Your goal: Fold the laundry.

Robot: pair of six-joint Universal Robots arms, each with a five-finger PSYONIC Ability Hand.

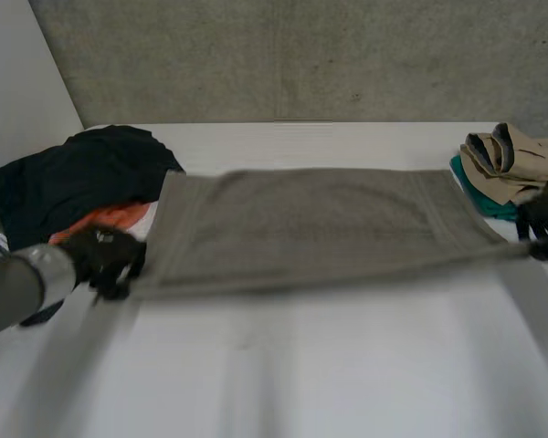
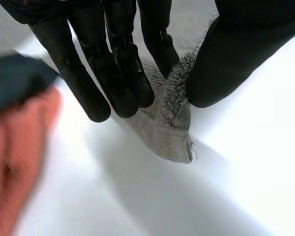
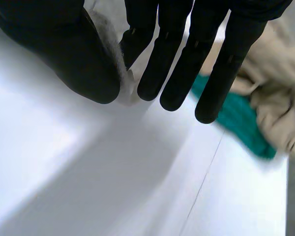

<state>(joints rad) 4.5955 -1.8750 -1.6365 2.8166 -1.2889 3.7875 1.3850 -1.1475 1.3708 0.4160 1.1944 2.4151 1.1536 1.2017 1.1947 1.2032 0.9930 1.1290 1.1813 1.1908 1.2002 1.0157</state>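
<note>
One each: grey towel (image 1: 310, 228), black garment (image 1: 82, 178), orange cloth (image 1: 114, 219), tan garment (image 1: 521, 164), teal cloth (image 1: 489, 203).

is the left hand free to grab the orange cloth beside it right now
Probably not yet. The left hand is pinching a corner of the grey towel. The orange cloth lies close beside it with nothing between, so reach looks fine, but it must let go first.

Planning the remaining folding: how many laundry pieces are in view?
5: grey towel stretched between left hand and right hand; dark garment and orange garment beside the left hand; beige garment over teal garment beside the right hand. Others may be hidden.
</note>
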